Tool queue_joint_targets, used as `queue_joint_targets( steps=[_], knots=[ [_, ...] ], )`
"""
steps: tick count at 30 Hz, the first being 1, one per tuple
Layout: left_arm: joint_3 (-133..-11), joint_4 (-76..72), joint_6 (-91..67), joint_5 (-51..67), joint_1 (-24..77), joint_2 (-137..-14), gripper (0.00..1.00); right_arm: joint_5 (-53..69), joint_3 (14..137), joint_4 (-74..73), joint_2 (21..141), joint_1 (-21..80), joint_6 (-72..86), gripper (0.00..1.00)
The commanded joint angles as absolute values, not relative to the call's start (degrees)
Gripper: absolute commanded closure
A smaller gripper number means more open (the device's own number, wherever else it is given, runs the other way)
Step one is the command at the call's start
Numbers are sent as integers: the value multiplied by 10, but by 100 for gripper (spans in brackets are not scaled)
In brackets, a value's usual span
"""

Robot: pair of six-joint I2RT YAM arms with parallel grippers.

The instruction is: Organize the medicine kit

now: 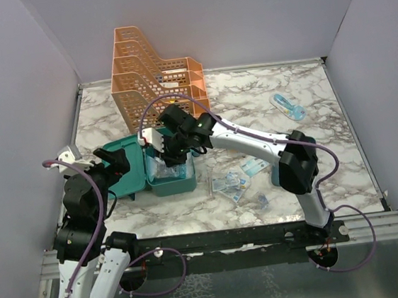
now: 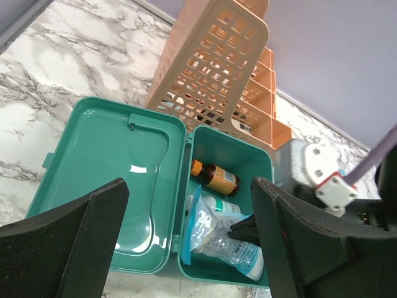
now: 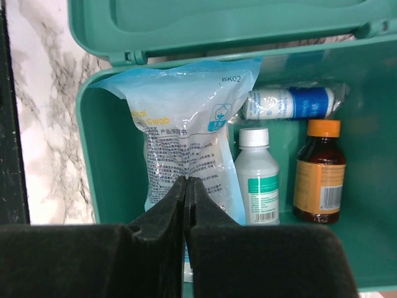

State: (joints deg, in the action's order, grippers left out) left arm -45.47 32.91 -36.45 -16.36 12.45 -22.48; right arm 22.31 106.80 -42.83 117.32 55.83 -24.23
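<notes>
The teal medicine kit (image 1: 131, 172) lies open on the marble table, lid flat to the left. Inside the box (image 3: 99, 155) stand a clear-and-blue swab bag (image 3: 186, 136), a white bottle (image 3: 258, 180), a brown bottle with an orange cap (image 3: 317, 177) and a blue-labelled roll (image 3: 291, 102). My right gripper (image 3: 187, 180) reaches down into the box, shut at the bag's middle. My left gripper (image 2: 186, 186) hangs open above the kit's lid, holding nothing, at the lid's left side (image 1: 115, 163).
An orange perforated file rack (image 1: 152, 75) stands right behind the kit. Several small blue-and-white packets (image 1: 231, 182) lie on the table right of the box. A blue and white item (image 1: 288, 106) rests at the far right. Grey walls enclose the table.
</notes>
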Motion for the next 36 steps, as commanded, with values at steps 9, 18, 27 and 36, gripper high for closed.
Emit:
queue_joint_targets(
  steps=[9,18,27,36],
  knots=[
    [-468,335,-375,-181,124,-222,17,224,1067,-446,1234,566,-256,99],
    [-460,336,-376,-179,125,-218,17,216,1030,-371,1247,565,-256,99],
    [-457,336,-375,-179,125,-214,17,219,1045,-367,1288,565,-269,99],
    [-456,337,-373,-180,124,-212,17,214,1056,-365,1291,565,-249,80]
  ],
)
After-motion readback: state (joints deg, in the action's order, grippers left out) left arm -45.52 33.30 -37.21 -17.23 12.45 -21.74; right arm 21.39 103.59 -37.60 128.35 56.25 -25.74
